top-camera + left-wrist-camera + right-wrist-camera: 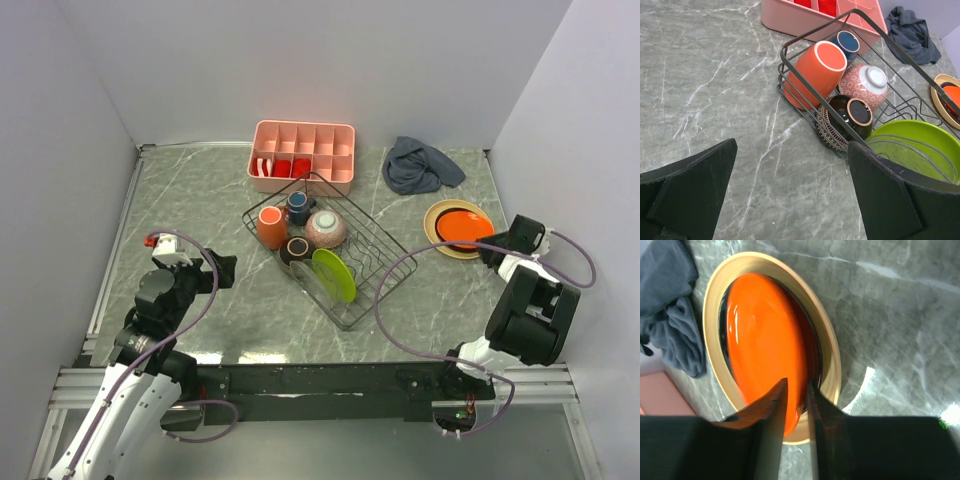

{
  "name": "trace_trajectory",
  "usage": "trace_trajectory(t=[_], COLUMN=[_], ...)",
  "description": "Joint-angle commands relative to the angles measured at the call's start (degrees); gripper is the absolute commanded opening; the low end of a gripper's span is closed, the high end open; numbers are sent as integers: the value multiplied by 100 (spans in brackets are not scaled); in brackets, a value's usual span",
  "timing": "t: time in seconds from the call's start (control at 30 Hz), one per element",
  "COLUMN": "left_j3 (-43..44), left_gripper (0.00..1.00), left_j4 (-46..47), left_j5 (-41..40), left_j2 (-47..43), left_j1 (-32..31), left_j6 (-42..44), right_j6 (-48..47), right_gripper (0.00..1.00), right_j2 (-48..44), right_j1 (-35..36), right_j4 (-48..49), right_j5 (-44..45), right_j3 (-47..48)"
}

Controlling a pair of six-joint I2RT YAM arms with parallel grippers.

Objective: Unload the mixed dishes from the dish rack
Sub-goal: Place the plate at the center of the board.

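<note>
Right claw (pixel 796 385) straddles orange-red round plate (pixel 765 340) rim atop tan plate (pixel 760 261); pinch or slack unclear. Open fully, lift straight clear. Left claw (pixel 792 145) spread.

The right gripper (pixel 797 386) straddles the near rim of the orange-red plate (pixel 765 335), jaws narrowly apart; that plate lies in the tan plate (pixel 829 345), with a grey cloth (pixel 670 315) just beside

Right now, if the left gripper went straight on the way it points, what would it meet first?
Probably the near wire side of the dish rack, where the orange mug and dark-brown bowl sit; only bare table lies between it and the left gripper. Depth is uncertain.
</note>
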Motion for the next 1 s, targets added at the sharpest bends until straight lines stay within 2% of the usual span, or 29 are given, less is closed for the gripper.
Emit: trace_trajectory(t=[0.0, 0.07, 0.1, 0.27, 0.4, 0.5, 0.7, 0.83, 0.97], left_j3=[278, 287, 278, 278, 270, 269, 261, 252, 252], left_gripper=[100, 99, 99, 99, 99, 100, 100, 99, 100], left_j4=[155, 155, 163, 181, 225, 242, 286, 295, 313], left_j5=[-28, -2, 7, 104, 183, 253, 367, 420, 455], left_j2=[80, 106, 115, 168, 194, 212, 221, 265, 291], left_j1=[-6, -6, -6, -6, -6, 2, 2, 3, -6], left_j6=[99, 117, 117, 117, 126, 134, 126, 117, 117], right_j6=[-91, -213, -240, -530, -662, -794, -1206, -1655, -2077], right_gripper=[39, 46, 53, 66, 85, 93, 99, 100, 100], right_j2=[142, 81, 29, -428, -815, -1131, -1905, -2326, -2678], right_j1=[-36, -36, -36, -36, 8, 130, 570, 1360, 2544], right_j4=[115, -131, -210, -632, -878, -1080, -1362, -1616, -1810], right_j5=[-152, -117, -82, 94, 77, 102, 243, 410, 699], right_j3=[356, 426, 435, 409, 426, 488, 567, 734, 787])
